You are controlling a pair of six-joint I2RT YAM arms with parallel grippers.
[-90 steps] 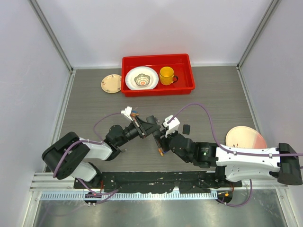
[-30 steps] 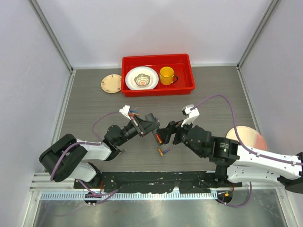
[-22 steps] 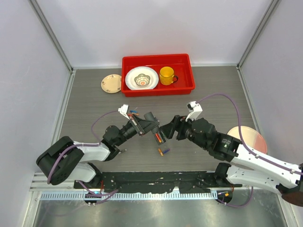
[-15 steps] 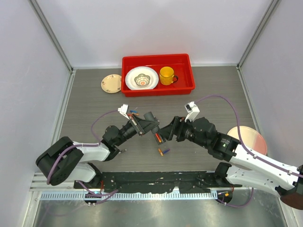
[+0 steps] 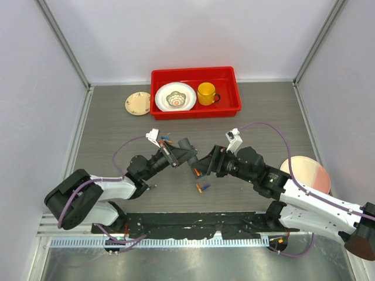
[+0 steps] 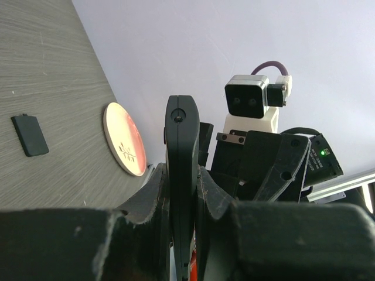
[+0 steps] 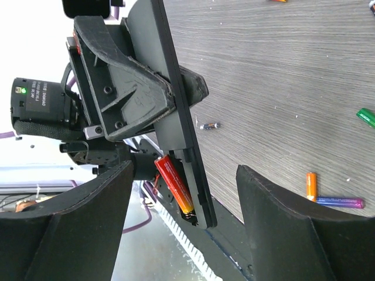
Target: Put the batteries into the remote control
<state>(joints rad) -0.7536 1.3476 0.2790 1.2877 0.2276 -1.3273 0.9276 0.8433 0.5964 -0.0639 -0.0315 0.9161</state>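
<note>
The remote control (image 7: 176, 111) is a slim black bar held off the table, and my left gripper (image 6: 183, 175) is shut on it, edge-on in the left wrist view. A red-orange battery (image 7: 174, 186) sits in the open compartment at its lower end. My right gripper (image 7: 184, 222) stands open, its fingers (image 7: 88, 228) on either side of that end and not touching it. Seen from above, the right gripper (image 5: 203, 166) meets the left gripper (image 5: 186, 154) at mid table. Loose batteries lie on the table: an orange and a purple one (image 5: 203, 187), a green one (image 7: 367, 117) and a grey one (image 7: 209, 125).
A red tray (image 5: 234, 105) at the back holds a white bowl (image 5: 176, 97) and a yellow cup (image 5: 205, 93). A small plate (image 5: 138, 103) lies left of it, a pink plate (image 5: 304, 172) at the right. The black battery cover (image 6: 30, 134) lies flat on the table.
My right arm has opened its gripper at the remote's lower end. The left arm holds the remote almost still.
</note>
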